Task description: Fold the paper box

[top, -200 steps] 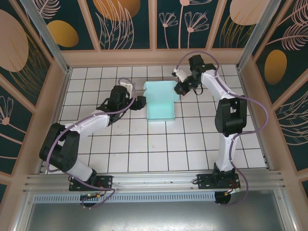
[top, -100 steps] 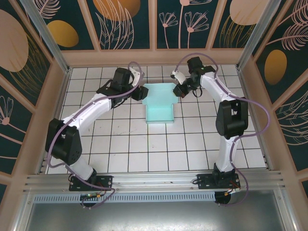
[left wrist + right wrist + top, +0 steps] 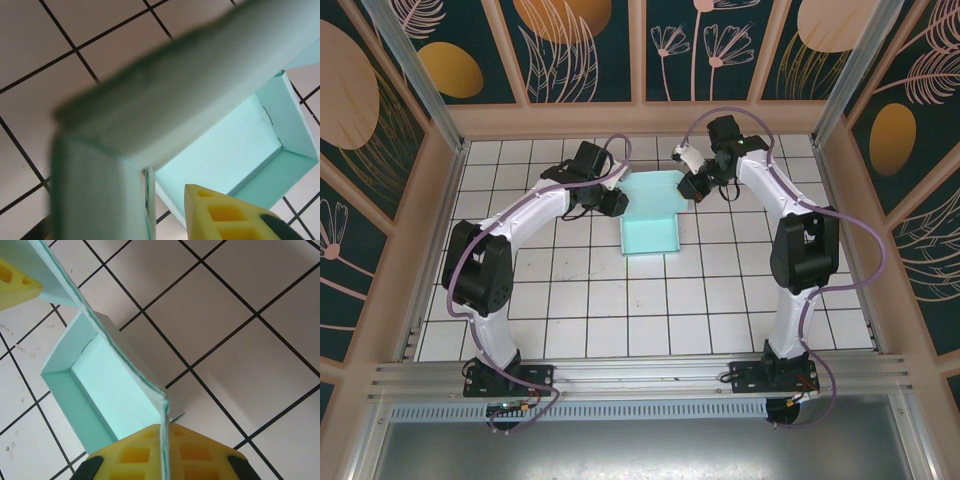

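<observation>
Left gripper newly at left flap of paper box

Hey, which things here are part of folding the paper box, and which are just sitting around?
For the job:
- paper box
- left hand, at the box's left side
- right hand, shut on the box's right flap

Just there:
- tiled table
- patterned walls
- metal rail
</observation>
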You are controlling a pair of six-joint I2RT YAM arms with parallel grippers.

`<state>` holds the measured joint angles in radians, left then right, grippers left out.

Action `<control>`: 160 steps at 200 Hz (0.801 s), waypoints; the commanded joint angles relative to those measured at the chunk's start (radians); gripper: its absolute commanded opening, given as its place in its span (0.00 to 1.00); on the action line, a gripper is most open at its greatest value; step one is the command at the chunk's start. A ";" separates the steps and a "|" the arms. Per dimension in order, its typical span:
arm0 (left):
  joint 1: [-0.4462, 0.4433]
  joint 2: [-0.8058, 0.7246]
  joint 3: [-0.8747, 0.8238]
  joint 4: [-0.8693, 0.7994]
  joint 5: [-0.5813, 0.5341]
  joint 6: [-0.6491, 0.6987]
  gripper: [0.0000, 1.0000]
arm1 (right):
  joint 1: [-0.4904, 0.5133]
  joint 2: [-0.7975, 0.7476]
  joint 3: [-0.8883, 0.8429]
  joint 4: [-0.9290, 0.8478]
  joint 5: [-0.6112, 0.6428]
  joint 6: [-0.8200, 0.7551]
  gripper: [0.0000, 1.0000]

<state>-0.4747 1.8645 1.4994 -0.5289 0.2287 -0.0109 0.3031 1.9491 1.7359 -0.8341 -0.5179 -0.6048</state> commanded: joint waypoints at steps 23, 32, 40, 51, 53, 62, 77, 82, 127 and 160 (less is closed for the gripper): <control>0.000 -0.008 0.022 -0.017 0.011 -0.013 0.34 | 0.008 -0.016 -0.003 0.001 0.007 -0.023 0.00; -0.001 -0.014 0.020 -0.017 0.004 -0.016 0.34 | 0.009 -0.018 -0.003 0.000 0.010 -0.023 0.00; -0.001 -0.020 0.019 -0.017 -0.006 -0.019 0.34 | 0.008 -0.018 -0.003 0.000 0.012 -0.023 0.00; -0.001 -0.031 0.020 -0.019 -0.018 -0.021 0.33 | 0.010 -0.019 -0.004 -0.002 0.013 -0.023 0.00; -0.001 -0.033 0.021 -0.018 -0.020 -0.023 0.32 | 0.009 -0.019 -0.004 -0.002 0.013 -0.023 0.00; -0.001 -0.043 0.021 -0.019 -0.028 -0.025 0.30 | 0.008 -0.020 -0.005 -0.002 0.013 -0.021 0.00; -0.001 -0.054 0.017 -0.013 -0.038 -0.027 0.27 | 0.010 -0.021 -0.006 -0.002 0.014 -0.021 0.00; -0.001 -0.056 0.018 -0.011 -0.039 -0.028 0.25 | 0.010 -0.020 -0.006 -0.002 0.014 -0.021 0.00; -0.001 -0.045 0.018 0.009 -0.064 -0.044 0.26 | 0.018 -0.022 -0.008 0.000 0.015 -0.020 0.00; -0.001 -0.040 0.021 0.024 -0.058 -0.048 0.21 | 0.018 -0.016 -0.003 0.000 0.013 -0.019 0.00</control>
<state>-0.4747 1.8408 1.4998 -0.5240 0.1749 -0.0505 0.3141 1.9491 1.7359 -0.8345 -0.5041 -0.6048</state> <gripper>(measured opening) 0.250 0.042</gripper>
